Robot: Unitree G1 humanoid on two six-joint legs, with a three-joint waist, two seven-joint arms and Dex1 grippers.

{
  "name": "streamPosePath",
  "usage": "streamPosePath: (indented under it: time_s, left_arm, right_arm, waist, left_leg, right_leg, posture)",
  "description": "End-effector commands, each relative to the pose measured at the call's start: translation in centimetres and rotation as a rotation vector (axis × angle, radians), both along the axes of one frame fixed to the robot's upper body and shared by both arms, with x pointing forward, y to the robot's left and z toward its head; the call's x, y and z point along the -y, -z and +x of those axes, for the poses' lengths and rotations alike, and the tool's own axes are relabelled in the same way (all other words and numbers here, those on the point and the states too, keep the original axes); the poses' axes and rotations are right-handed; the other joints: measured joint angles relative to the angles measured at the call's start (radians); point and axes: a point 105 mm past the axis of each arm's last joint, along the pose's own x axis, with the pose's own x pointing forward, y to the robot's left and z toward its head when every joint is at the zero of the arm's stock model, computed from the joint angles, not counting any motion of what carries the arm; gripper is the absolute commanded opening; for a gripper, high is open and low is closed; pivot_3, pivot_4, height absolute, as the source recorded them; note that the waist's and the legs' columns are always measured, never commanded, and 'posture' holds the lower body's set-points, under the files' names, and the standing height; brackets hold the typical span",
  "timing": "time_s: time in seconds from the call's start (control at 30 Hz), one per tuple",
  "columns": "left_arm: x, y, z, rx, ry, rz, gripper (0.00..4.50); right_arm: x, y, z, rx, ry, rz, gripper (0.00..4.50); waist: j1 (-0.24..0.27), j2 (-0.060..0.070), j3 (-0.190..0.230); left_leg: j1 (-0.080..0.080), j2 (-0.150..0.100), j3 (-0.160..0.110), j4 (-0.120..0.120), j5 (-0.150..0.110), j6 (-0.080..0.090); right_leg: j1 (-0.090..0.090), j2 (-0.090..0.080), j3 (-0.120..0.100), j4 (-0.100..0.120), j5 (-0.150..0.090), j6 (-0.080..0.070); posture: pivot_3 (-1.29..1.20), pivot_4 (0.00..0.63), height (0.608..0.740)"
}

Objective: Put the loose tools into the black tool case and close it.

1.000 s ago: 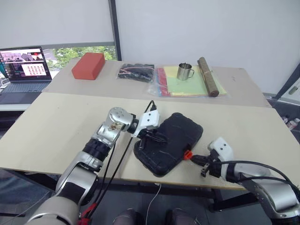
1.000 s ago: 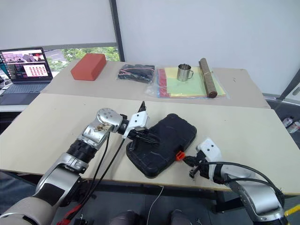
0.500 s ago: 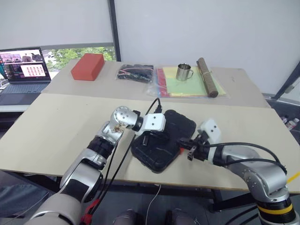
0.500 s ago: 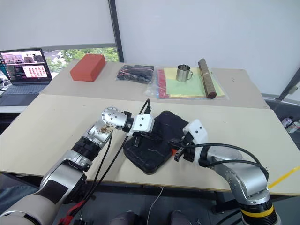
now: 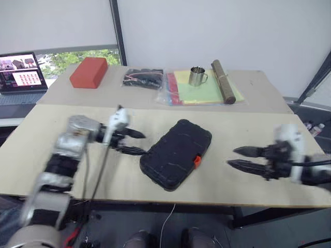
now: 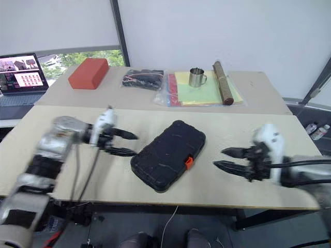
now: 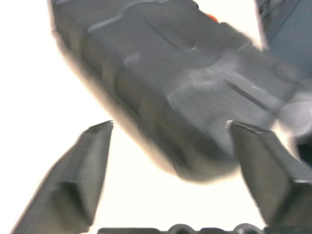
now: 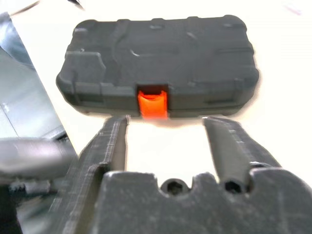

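Both grippers, left (image 5: pixel 135 142) and right (image 5: pixel 239 158), released, empty | black tool case (image 5: pixel 176 154) between them, shut | double-check orange latch (image 5: pixel 196 160) really clicked

I'm looking into what reads as a lab or test room in an office building; two plain pale worktables (image 5: pixel 62 170) are pushed together as a bench; a laptop (image 5: pixel 19 77) sits open on a side desk by the window; blank white roller blinds (image 5: pixel 207 26) cover the glazing; test props, a red block (image 5: pixel 89 72) and a steel mug (image 5: pixel 196 76), lie along the far table.
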Motion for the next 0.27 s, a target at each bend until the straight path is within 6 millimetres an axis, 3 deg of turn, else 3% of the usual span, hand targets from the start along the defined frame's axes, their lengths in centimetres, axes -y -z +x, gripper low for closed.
streamPosePath:
  time_s: [0.03, 0.07, 0.27]
  left_arm:
    - [-2.9, -4.5, -3.1, 0.006, -0.020, -0.036, 4.50]
    - [-3.7, -4.6, -3.4, 0.009, -0.043, -0.020, 4.50]
    - [-5.0, -3.6, -3.9, 0.055, -0.075, 0.022, 4.50]
  right_arm:
    - [2.2, -3.4, -1.8, -0.018, -0.068, 0.017, 4.23]
    - [2.7, -3.5, -1.9, -0.032, -0.073, 0.001, 4.48]
    - [3.1, -2.6, -1.3, -0.039, -0.120, -0.064, 4.48]
  waist:
    - [0.002, 0.000, 0.000]
    - [0.008, 0.001, 0.000]
    - [0.030, 0.003, 0.001]
  left_leg:
    - [0.000, 0.000, 0.000, 0.000, 0.000, 0.000]
    - [0.001, 0.000, 0.000, 0.000, 0.000, 0.000]
    - [0.003, -0.003, -0.001, -0.001, -0.007, -0.005]
  right_leg:
    - [0.000, 0.000, 0.000, -0.001, 0.000, 0.000]
    - [0.002, -0.001, 0.000, -0.001, -0.001, 0.001]
    - [0.004, -0.008, -0.001, -0.004, -0.008, 0.012]
  posture:
    - [0.00, 0.150, 0.736]
    - [0.00, 0.150, 0.736]
    - [0.00, 0.150, 0.736]
